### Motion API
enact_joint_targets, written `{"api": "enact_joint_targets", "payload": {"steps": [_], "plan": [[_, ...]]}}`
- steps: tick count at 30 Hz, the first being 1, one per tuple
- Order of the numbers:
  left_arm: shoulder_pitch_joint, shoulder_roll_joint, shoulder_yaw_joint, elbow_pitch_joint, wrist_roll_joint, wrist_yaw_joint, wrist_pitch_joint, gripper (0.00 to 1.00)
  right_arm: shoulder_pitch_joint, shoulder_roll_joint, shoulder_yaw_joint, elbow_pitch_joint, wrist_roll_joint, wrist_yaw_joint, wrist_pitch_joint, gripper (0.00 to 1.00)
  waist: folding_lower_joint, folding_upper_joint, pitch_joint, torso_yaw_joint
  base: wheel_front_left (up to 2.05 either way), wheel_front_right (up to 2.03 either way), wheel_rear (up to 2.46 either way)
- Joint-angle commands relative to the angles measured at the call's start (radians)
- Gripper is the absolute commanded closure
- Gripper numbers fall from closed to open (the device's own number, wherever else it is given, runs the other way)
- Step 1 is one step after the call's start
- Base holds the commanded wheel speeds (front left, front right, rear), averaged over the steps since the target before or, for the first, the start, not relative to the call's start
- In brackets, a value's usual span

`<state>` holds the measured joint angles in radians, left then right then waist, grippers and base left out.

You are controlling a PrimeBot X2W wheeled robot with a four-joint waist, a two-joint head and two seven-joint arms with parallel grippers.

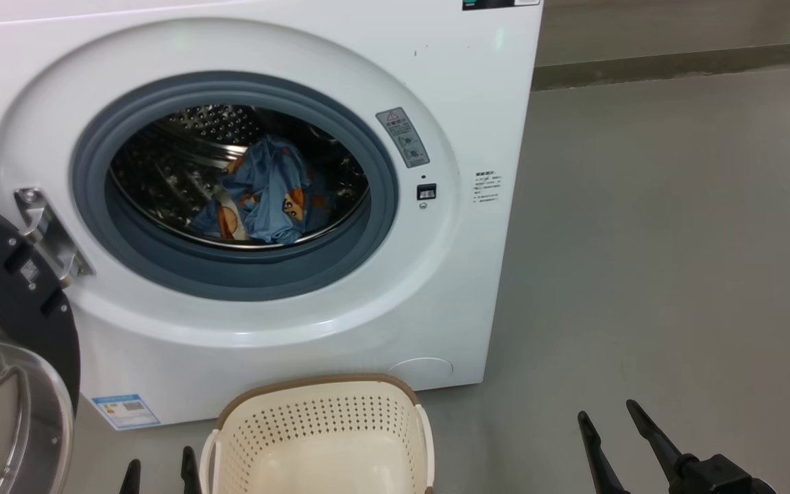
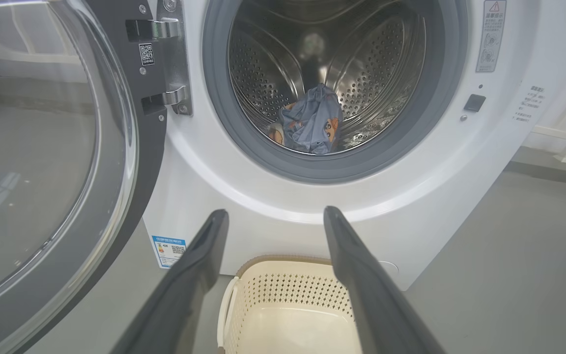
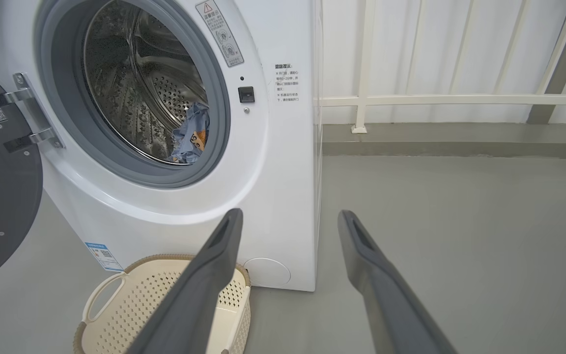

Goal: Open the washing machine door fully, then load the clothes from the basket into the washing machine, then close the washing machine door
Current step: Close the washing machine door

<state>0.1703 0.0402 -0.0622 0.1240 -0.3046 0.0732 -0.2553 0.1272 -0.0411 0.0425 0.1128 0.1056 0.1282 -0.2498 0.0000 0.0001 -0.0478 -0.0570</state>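
The white washing machine (image 1: 450, 82) stands with its black-rimmed glass door (image 1: 4, 357) swung open to the left on a metal hinge (image 1: 49, 233). The light blue clothes (image 1: 265, 195) with orange animals lie inside the steel drum (image 2: 273, 73). Below the opening sits the cream basket (image 1: 326, 425) with a brown rim, and I see nothing inside it. My left gripper (image 1: 160, 472) is open, low beside the basket's left handle. My right gripper (image 1: 611, 420) is open over the floor to the basket's right. The clothes (image 2: 312, 123) and the basket (image 2: 288, 295) lie ahead of my open left fingers (image 2: 204, 255).
Grey floor (image 1: 676, 240) stretches to the right of the machine. A white railing (image 3: 435, 100) runs along the wall behind. The open door (image 2: 42, 172) takes up the room on the left.
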Motion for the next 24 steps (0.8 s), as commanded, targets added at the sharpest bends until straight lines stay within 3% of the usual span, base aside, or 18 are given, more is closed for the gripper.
{"api": "enact_joint_targets", "payload": {"steps": [1, 13, 24], "plan": [[-0.011, 0.01, 0.025, -0.033, 0.014, -0.002, -0.006, 0.0, -0.038, -0.009, 0.019, -0.02, -0.015, 0.003, -0.012, 0.0, 0.0, -0.0001, 0.003, 0.01, 0.0, 0.0, 0.0], [-0.018, 0.01, 0.034, -0.042, 0.009, 0.0, -0.006, 0.0, -0.058, -0.009, 0.02, -0.019, -0.019, 0.003, -0.012, 0.0, 0.0, -0.0001, 0.014, 0.067, 0.0, 0.0, 0.0], [-0.016, 0.01, 0.041, -0.041, 0.011, 0.003, -0.006, 0.0, -0.071, -0.009, 0.036, -0.015, -0.023, 0.003, -0.012, 0.0, 0.0, -0.0001, 0.014, 0.072, -0.01, 0.01, 0.0]]}}
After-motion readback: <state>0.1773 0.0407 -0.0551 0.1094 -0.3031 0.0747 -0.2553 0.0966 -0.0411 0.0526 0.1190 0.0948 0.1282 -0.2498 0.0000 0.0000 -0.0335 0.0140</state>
